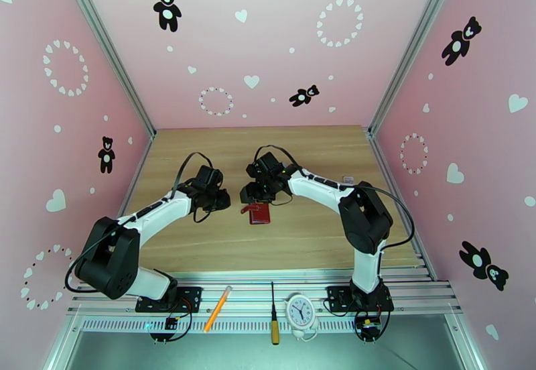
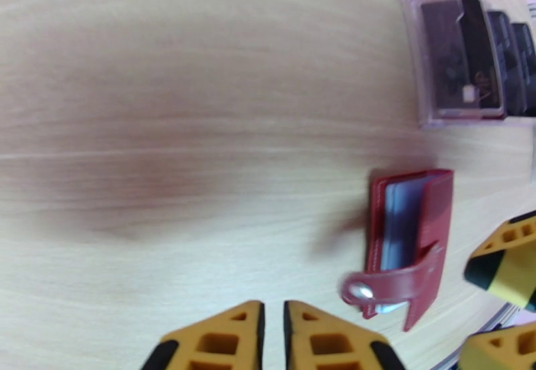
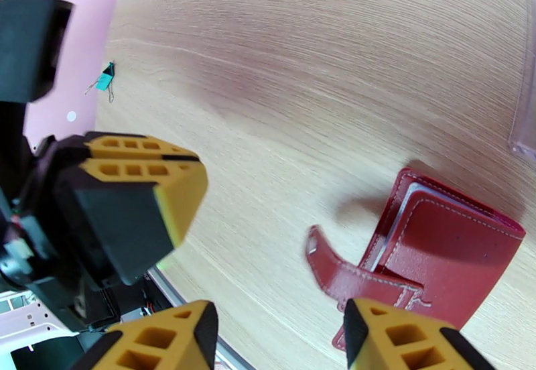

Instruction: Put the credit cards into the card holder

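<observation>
Just beside the right gripper (image 3: 275, 338), whose jaws stand apart and empty, the card holder (image 3: 442, 251) lies half-open on the wooden table (image 3: 301, 63), snap tab loose. The left gripper (image 2: 273, 328), pinched closed on nothing, hovers near it. Beyond the holder, credit cards (image 2: 469, 56) sit in a clear stand (image 2: 414, 63); fetching one seems next. Pink walls (image 1: 268, 43) with bear stickers (image 1: 167, 8) surround the table.

Bright, even light from overhead fills the top view, and only faint, soft shadows lie on the table (image 1: 201, 150). The frame rails (image 1: 107, 49) stay straight out to the picture's edges. The left wrist view is smeared by blur, with the wood grain streaked and the wallet (image 2: 439, 204) and clear stand (image 2: 417, 63) soft. The right wrist view is crisper, and there the wallet throws a soft shadow to its left.
</observation>
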Controlling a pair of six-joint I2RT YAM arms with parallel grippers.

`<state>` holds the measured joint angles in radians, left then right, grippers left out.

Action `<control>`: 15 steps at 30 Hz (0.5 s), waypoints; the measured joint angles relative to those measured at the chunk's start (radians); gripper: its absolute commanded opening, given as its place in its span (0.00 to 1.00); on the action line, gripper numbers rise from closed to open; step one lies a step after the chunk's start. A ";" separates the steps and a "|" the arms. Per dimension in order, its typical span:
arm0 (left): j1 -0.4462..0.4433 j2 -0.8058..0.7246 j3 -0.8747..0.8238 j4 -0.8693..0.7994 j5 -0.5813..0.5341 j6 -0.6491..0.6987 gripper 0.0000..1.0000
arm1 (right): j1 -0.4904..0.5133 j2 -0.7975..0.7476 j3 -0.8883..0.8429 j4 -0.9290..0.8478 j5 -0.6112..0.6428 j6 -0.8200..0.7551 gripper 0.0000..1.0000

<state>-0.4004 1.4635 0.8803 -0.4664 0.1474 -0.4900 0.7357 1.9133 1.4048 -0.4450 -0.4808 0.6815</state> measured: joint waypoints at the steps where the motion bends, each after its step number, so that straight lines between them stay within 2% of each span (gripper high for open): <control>1: 0.000 -0.003 0.001 -0.001 0.000 0.000 0.18 | 0.000 -0.001 0.000 0.000 0.000 0.000 0.53; 4: 0.000 -0.013 0.002 -0.006 0.000 0.000 0.19 | 0.000 -0.010 -0.013 0.002 0.012 0.000 0.45; 9: 0.000 -0.018 0.002 -0.003 0.025 0.000 0.20 | -0.006 -0.027 -0.062 0.006 0.041 -0.002 0.22; 15: -0.004 -0.018 0.002 0.029 0.093 -0.001 0.20 | -0.024 -0.028 -0.108 0.006 0.072 -0.004 0.06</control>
<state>-0.4042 1.4456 0.8818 -0.4370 0.2401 -0.4908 0.7116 1.8854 1.2968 -0.4385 -0.4091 0.6777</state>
